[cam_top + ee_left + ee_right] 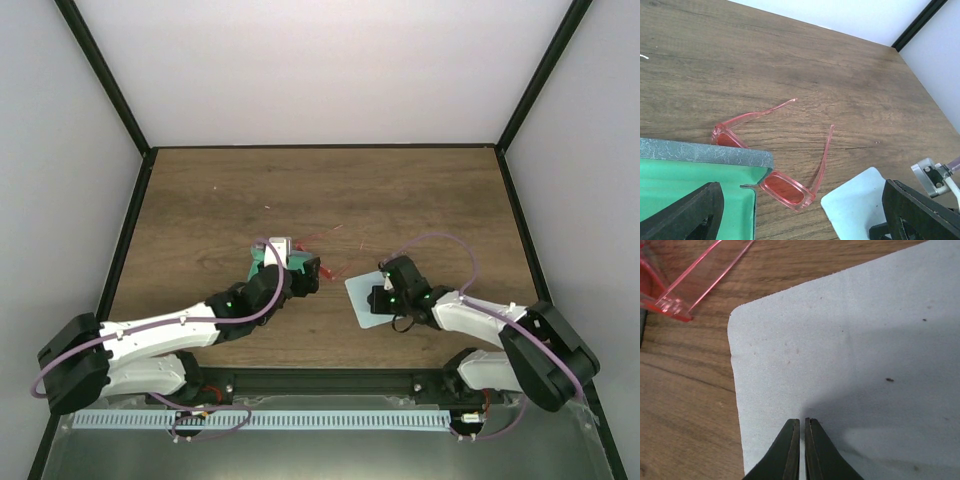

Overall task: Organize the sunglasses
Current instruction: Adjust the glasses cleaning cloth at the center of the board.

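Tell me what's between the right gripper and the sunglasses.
Right wrist view: the cloth under the right gripper, then bare table up to the sunglasses.

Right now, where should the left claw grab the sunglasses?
Sunglasses: pinch the exposed lens rim from above, gripping across its narrow side. It looks thickest; the spread arms are thin and lie flat on the table, and the case partly hides the other lens.

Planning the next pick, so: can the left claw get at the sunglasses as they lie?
Probably yes. The open left claw hangs well above the sunglasses, lying unfolded on the table. The case hides part of one lens; the other lens and both temples are exposed.
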Tool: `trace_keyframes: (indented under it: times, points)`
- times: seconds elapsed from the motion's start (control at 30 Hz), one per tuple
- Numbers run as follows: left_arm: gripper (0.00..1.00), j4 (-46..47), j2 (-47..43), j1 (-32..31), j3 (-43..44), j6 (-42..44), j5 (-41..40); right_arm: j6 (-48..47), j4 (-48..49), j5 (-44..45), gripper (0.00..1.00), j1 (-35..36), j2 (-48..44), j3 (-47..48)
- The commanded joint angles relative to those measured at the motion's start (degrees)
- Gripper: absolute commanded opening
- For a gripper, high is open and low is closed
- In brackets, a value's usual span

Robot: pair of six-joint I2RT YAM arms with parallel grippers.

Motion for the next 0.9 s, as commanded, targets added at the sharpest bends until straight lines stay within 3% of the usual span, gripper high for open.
trace_keyframes:
  times: [0.0,0.3,0.67,0.87]
  points:
    - [0.89,-0.64,-1.05,-0.02,0.12,-0.29,-0.59,2.51,-1.09,-0.19,0.06,3.01,1.36,1.32]
    - [0.89,-0.77,-1.15,-0.05,0.2,-0.35,-0.55,4.87,-1.78,2.25,0.06,5.29,2.75,5.36]
    - [0.89,-0.5,-0.67,-0.03,0.29,-0.28,0.13,4.26,-14.89,11.14,0.09,5.6,-16.75,2.55]
    - [0.89,-0.54,0.43,-0.03,0.56,-0.3,-0.31,4.97,-10.52,7.97,0.09,5.71,-13.15,-1.38]
